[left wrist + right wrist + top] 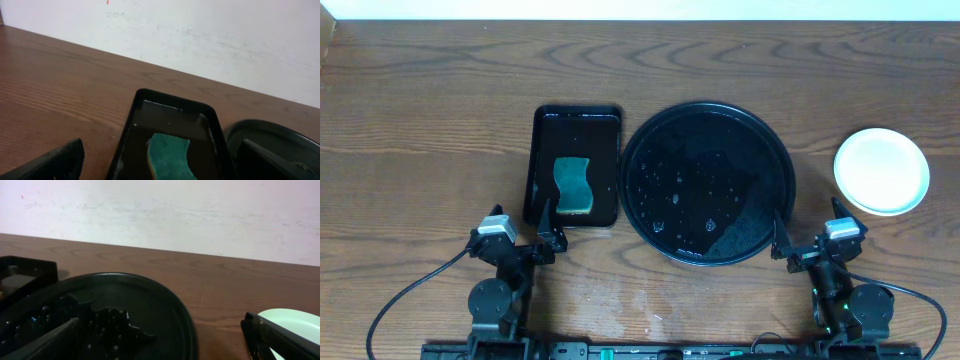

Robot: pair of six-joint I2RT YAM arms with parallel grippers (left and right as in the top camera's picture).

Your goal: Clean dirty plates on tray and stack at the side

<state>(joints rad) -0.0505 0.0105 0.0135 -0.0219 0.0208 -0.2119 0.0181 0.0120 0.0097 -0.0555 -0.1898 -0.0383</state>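
The round black tray (720, 150) lies mid-table, wet with droplets and with no plate on it; it also shows in the right wrist view (150, 305) and at the left wrist view's right edge (280, 132). The plates (881, 170) lie on the table right of it, pale with a mint rim (295, 320); how many are stacked I cannot tell. My left gripper (525, 218) stands open near the front, facing the sponge tray (160, 167). My right gripper (810, 225) stands open at the round tray's near right edge (160, 342). Neither gripper holds anything.
A small rectangular black tray (545, 140) holding water and a green sponge (574, 185) sits left of the round tray. Its rim (170, 97) and the sponge (167, 152) are in the left wrist view. Water spots mark the wood in front. A white wall stands behind.
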